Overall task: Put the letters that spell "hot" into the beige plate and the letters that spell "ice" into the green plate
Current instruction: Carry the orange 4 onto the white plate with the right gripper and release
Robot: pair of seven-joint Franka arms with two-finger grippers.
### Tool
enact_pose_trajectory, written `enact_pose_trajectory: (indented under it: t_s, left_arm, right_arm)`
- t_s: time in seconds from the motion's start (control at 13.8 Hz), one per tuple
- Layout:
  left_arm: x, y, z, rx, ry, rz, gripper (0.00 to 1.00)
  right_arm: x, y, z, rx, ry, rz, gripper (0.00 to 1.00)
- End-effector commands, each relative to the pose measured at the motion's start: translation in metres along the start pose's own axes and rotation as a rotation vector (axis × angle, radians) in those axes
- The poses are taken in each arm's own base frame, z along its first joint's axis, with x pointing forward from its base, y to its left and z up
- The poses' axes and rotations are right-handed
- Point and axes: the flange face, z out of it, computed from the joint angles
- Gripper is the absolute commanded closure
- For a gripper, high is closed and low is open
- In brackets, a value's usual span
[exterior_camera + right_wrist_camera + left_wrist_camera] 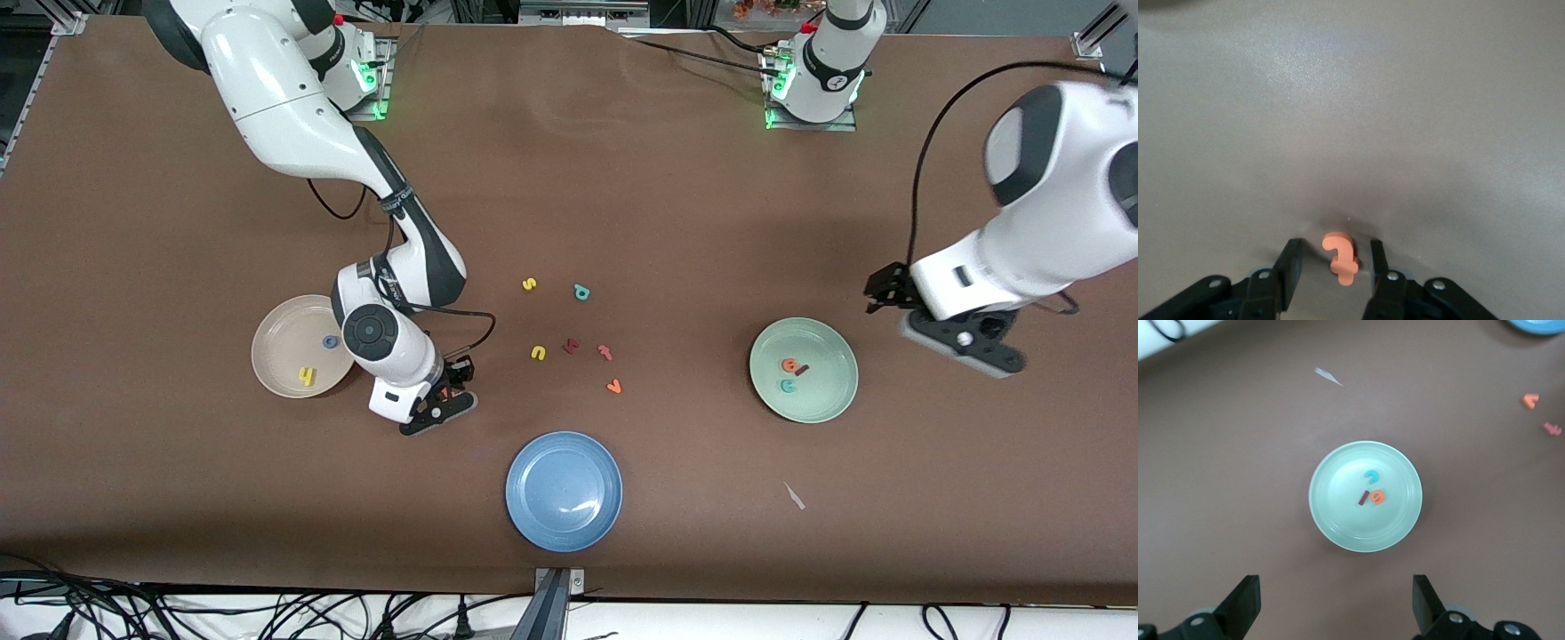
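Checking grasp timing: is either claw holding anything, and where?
Not clearly. The right claw straddles the orange t on the table, fingers not visibly touching. The left claw, open, holds nothing.

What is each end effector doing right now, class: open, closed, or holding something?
Left end effector: open, holding nothing, above the table beside the green plate.
Right end effector: fingers around the orange t on the table; grip cannot be told.

Small foam letters are reading singly: yellow s point(529, 284), teal a point(581, 292), yellow h point(307, 376) in the cream-beige plate point(271, 356); no printed labels are legible.
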Motion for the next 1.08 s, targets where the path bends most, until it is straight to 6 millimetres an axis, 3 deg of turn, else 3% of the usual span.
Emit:
enact_pose_trajectory:
  t_s: [0.0,0.29,0.58,0.8,1.01]
  left_arm:
    - [-0.022,0.01,-0.027,-0.013,0.002,-0.08,0.0]
    - [-0.034,0.042,-0.054,-0.005,-0.019,-0.296,0.0]
    - [-0.044,0.045,-0.069,-0.007,-0.042,-0.303,0.0]
    - [-0.054,0.048,-0.08,-0.009,-0.033,-0.308,0.0]
    - [-0.067,0.044,-0.087,-0.01,-0.028,-0.322,0.0]
  right_arm:
    - [0.005,-0.003,0.007,-0.006,0.001,-0.015,0.69]
    - [0.004,-0.003,0.008,-0.006,-0.001,-0.015,0.82]
    - [0.004,-0.002,0.008,-0.006,-0.002,-0.007,0.87]
    - [0.008,0.002,-0.003,-0.004,0.004,-0.002,0.9]
    - [0.007,0.022,-0.018,-0.004,-0.01,0.02,0.9]
